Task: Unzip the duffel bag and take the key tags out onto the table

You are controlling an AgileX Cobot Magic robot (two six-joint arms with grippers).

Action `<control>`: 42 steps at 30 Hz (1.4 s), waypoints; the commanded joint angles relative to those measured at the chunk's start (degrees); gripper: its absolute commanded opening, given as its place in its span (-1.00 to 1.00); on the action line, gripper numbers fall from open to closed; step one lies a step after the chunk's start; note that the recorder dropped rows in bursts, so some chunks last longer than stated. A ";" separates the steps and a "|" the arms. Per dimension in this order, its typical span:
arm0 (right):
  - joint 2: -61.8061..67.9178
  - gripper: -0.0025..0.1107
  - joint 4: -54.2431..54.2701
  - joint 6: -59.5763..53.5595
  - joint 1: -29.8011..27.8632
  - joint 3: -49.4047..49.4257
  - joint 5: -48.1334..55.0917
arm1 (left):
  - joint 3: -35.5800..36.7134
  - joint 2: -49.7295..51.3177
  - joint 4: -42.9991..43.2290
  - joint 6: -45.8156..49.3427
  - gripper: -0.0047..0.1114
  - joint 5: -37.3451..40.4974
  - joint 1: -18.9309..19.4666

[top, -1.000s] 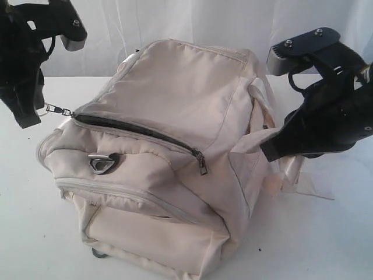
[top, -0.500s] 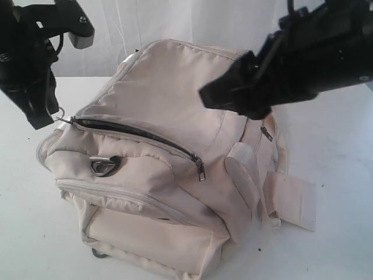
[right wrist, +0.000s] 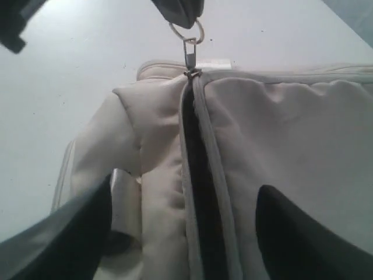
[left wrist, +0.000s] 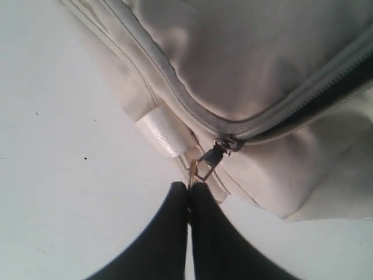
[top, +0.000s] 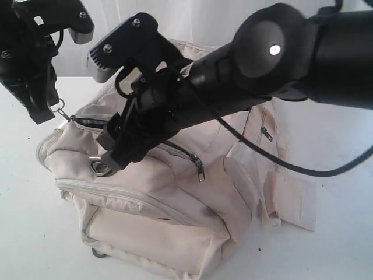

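Two arms, one zip: your L gripper (left wrist: 189,188) is clamped tight on the metal ring (left wrist: 193,170) of the zip pull (left wrist: 213,156) at the end of the duffel bag (top: 175,198), while your R gripper (right wrist: 186,186) hangs w/ its jaws spread wide right over the dark zip opening (right wrist: 195,175). The bag sits on the table (top: 338,233). The key tags are nowhere in view, prob. down in the dark of the slot, so you'd be reaching blind. Risks from here: the slot looks narrow vs. the spread of the R fingers (right wrist: 70,233), so going down as-is could catch a tip on the zip edge, or press the cloth flat and shut the gap. If L lets the ring slip, the opening likely goes slack and folds over. Pull too hard w/ L and the soft bag may lift or slide under R. Closing inside w/o sight could pinch cloth, not tags. Also: the R arm (top: 274,52) blocks much of the exterior view, so lean on the wrist cams
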 commanded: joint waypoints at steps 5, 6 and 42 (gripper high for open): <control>7.17 0.19 -7.81 5.49 1.39 -3.88 -0.74 | -0.10 -0.68 -4.17 -0.53 -0.92 -0.82 0.14; 7.74 0.19 -8.12 5.47 1.39 -4.26 -0.45 | -0.10 -0.68 -4.15 -0.53 -0.92 -0.95 0.14; -5.64 -0.96 -31.64 25.55 5.28 13.79 37.41 | -0.10 5.40 3.67 -6.78 -0.92 -14.74 2.22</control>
